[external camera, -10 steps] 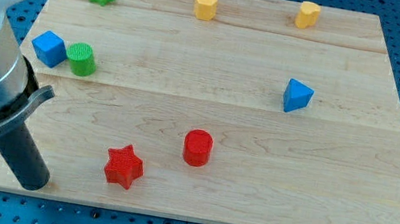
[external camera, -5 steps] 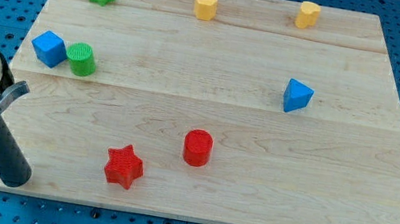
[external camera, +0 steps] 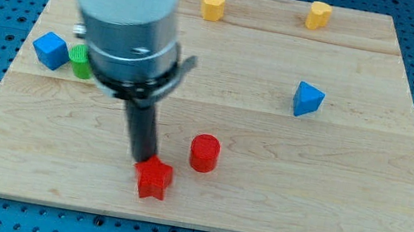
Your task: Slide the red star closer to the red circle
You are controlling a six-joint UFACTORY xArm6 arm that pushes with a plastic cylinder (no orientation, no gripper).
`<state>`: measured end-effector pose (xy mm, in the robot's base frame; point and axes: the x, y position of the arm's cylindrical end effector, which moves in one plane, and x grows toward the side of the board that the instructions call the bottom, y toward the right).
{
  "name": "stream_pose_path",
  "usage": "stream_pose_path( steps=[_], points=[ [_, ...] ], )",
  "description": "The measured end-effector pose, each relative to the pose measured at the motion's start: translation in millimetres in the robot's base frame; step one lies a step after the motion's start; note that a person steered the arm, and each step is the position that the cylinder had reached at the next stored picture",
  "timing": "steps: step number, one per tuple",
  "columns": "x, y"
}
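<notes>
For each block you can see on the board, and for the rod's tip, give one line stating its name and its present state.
My tip: at the red star's upper-left edge.
Red star: flat, below-left of the circle.
Red circle: upright, untouched.
Blue triangle: alone.
Blue cube: beside the green block.
Green block: partly hidden.
Yellow blocks: along the top.

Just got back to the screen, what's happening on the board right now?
My tip is down at the upper-left edge of the red star, which sits near the view's bottom, just below and left of the red circle; a small gap separates the two. The blue cube, green block, two yellow blocks and blue triangle sit away from it.
</notes>
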<state>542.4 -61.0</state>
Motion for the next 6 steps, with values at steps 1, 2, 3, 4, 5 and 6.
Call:
stream_pose_path(
  steps=[1, 2, 3, 4, 5, 6],
  points=[
    [-2, 0],
    [-2, -6],
    [-2, -6],
    [-2, 0],
    [-2, 33],
    [-8, 38]
  ],
)
